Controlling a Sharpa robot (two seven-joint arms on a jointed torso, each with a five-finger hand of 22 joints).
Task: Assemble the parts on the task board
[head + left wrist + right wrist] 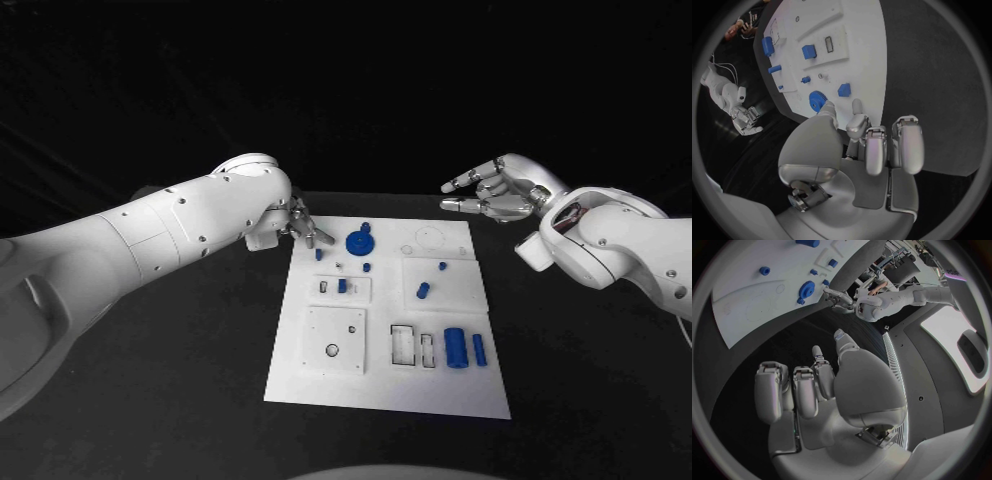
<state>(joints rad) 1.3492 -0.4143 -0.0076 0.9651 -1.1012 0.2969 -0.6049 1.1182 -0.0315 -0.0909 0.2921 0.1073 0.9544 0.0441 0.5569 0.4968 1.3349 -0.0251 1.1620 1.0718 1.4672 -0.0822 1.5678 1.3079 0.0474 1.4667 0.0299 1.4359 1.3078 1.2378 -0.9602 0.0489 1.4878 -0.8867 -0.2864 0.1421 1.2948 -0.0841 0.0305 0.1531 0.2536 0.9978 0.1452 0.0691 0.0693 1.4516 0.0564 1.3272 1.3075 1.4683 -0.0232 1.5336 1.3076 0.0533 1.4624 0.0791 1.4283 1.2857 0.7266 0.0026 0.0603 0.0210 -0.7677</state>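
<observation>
Black table (173, 400) is carrying the white task board (389, 385) at its middle. Left hand (299, 228) is hovering at the board's far left corner, fingers loose and apart, grasping nothing, fingertips just beside the blue gear (359, 240). Right hand (498, 190) is hanging beyond the far right corner, fingers spread, empty. Small blue parts (456, 347) are sitting across the board.
</observation>
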